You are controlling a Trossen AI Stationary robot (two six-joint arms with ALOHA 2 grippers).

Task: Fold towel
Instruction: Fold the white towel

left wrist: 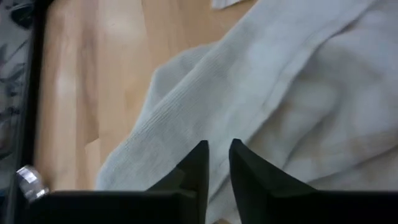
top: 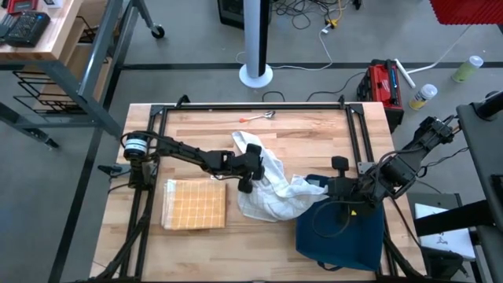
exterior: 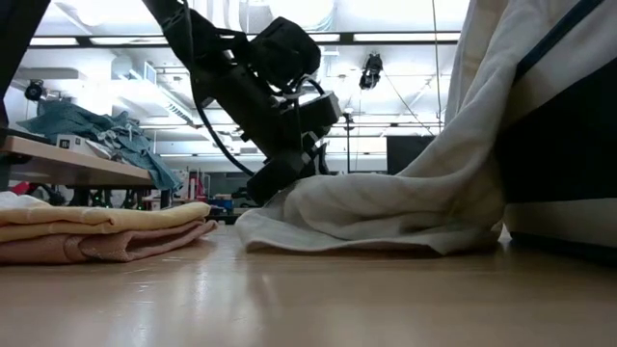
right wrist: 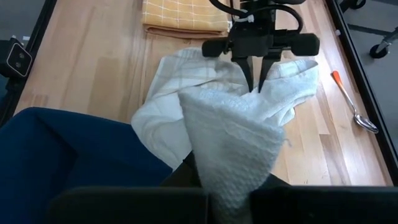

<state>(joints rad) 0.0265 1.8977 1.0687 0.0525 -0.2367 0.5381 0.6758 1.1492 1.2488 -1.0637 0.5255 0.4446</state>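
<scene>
Left jaws barely parted over white towel (top: 271,187) — right pinches it; yellow towel (top: 194,203), spoon (top: 259,117) nearby.

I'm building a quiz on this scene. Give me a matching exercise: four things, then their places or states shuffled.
Things:
1. white towel
2. yellow checked cloth
3. dark blue bin
4. spoon

Descriptions:
A. lies near the table's far edge
B. folded flat near the left arm's base
C. crumpled mid-table between both arms
D. stands open beneath the right gripper

Pairs: 1-C, 2-B, 3-D, 4-A
</scene>
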